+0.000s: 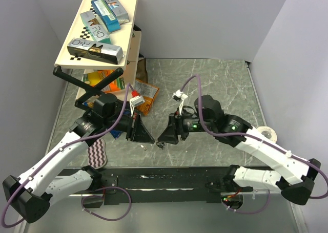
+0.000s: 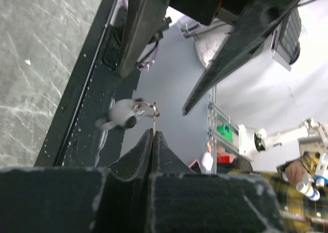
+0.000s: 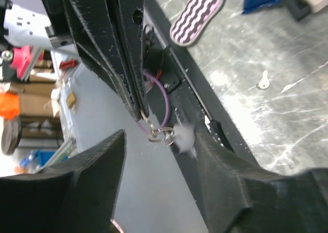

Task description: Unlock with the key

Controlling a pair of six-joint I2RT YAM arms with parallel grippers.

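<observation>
The key [image 2: 154, 119] is a thin metal blade on a small ring [image 2: 147, 109]. My left gripper [image 2: 154, 132] is shut on the blade. A blurred pale grey piece [image 2: 122, 115] hangs from the ring. In the right wrist view the ring [image 3: 155, 136] and the pale piece [image 3: 182, 139] dangle from the left fingers [image 3: 120, 64], between the spread fingers of my right gripper [image 3: 161, 136], which is open. The pale piece lies close to one right finger [image 3: 215, 156]; I cannot tell whether they touch. From above, the left gripper [image 1: 152, 140] and the right gripper [image 1: 160, 139] meet tip to tip.
A tiny pale silver bit [image 3: 263, 80] lies on the marble table. A purple striped pad [image 1: 97, 153] is near the left arm. A shelf of boxes [image 1: 97, 28] and snack packets [image 1: 146, 94] stand at the back left. A tape roll [image 1: 266, 134] sits right.
</observation>
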